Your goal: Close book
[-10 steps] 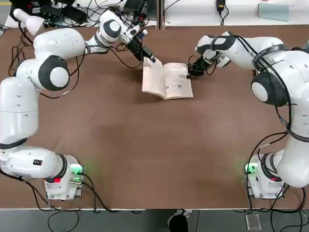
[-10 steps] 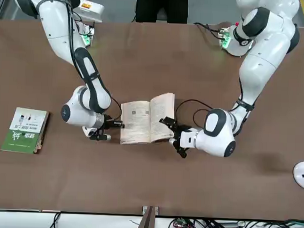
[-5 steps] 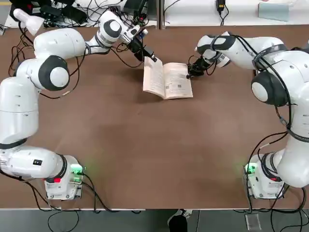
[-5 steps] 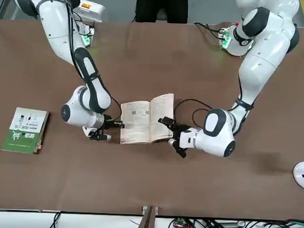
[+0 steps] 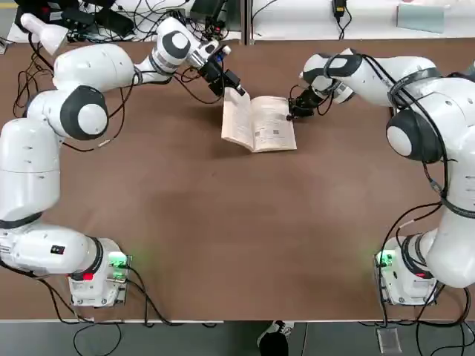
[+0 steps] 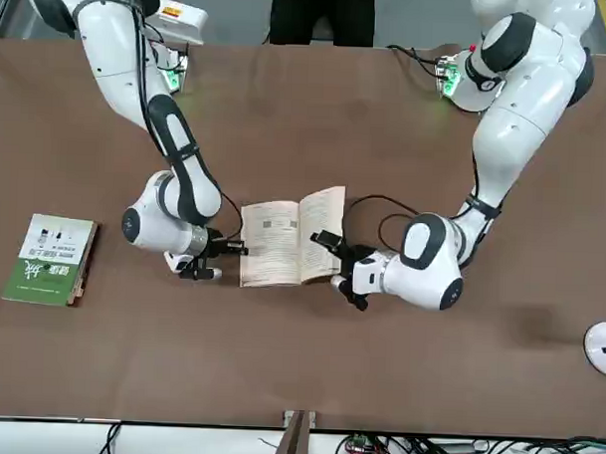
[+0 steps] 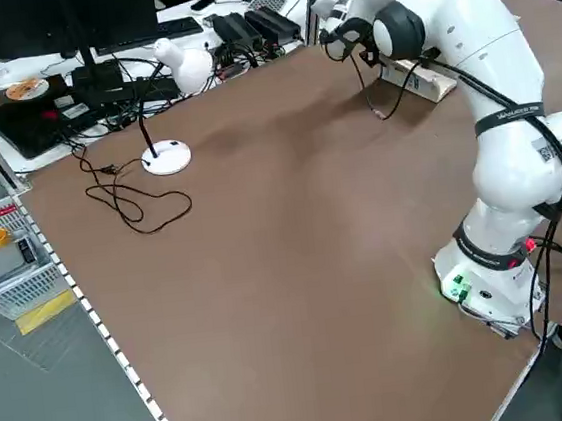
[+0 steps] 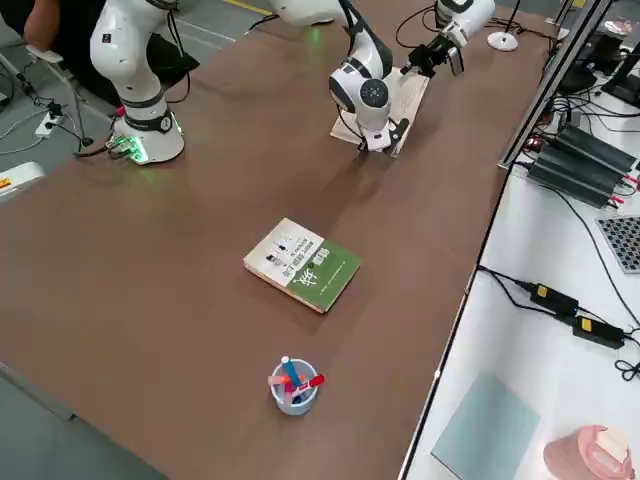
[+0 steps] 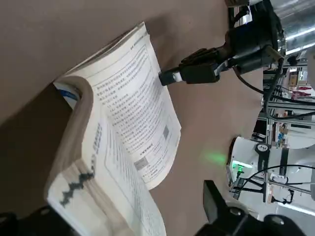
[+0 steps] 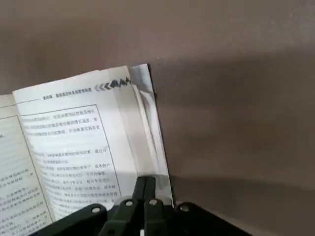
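The book (image 5: 260,122) lies open near the table's far middle, its cream text pages up. Its left half is tilted up off the table while its right half lies flat. My left gripper (image 5: 234,87) is at the book's far left corner, open, with the raised half (image 9: 98,162) standing between its spread fingers. At the outer edge of the right page, my right gripper (image 5: 292,112) is shut, its joined fingertips (image 10: 145,186) touching the page edge and holding nothing. The front view shows both grippers flanking the book (image 6: 283,241).
A green-and-white covered book (image 6: 51,258) lies closed on the robot's right side of the table. A cup of pens (image 8: 293,385) stands beyond it near the table edge. A white lamp base (image 7: 168,158) with a cable sits at the far left. Cables crowd the far edge.
My left gripper has shifted slightly to the right, and the book's left half stands a little steeper. The right gripper has stayed shut at the right page edge.
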Robot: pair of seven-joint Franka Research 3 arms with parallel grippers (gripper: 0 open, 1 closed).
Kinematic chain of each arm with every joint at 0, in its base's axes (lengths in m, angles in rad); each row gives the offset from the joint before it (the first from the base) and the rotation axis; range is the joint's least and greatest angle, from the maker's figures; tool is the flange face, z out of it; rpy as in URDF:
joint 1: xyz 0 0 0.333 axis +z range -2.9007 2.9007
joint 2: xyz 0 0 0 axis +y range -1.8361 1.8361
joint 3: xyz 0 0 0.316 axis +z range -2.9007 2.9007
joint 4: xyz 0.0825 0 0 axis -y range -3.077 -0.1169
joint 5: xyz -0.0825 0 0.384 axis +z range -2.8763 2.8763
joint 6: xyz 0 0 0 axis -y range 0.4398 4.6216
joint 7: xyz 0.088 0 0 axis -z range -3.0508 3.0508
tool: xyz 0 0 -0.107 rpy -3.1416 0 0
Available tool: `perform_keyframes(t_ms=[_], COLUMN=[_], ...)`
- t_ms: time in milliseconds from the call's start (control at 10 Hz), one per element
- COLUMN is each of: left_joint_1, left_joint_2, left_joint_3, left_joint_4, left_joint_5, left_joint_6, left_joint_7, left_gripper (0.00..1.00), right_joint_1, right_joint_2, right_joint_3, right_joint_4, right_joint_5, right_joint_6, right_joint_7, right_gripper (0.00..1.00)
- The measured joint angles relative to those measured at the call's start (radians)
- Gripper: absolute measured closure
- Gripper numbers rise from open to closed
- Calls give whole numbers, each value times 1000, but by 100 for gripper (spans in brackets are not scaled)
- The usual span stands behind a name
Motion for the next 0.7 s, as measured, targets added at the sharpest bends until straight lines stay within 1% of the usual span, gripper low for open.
perform_keyframes(t_ms=[700], left_joint_1=[-9], left_joint_2=[-9], left_joint_3=[-29], left_joint_4=[1], left_joint_5=[0], left_joint_6=[0], left_joint_7=[-141], left_gripper=[0], right_joint_1=[0], right_joint_2=[0], right_joint_3=[0], right_joint_4=[0], right_joint_5=[0], right_joint_6=[0], right_joint_7=[0], right_gripper=[99])
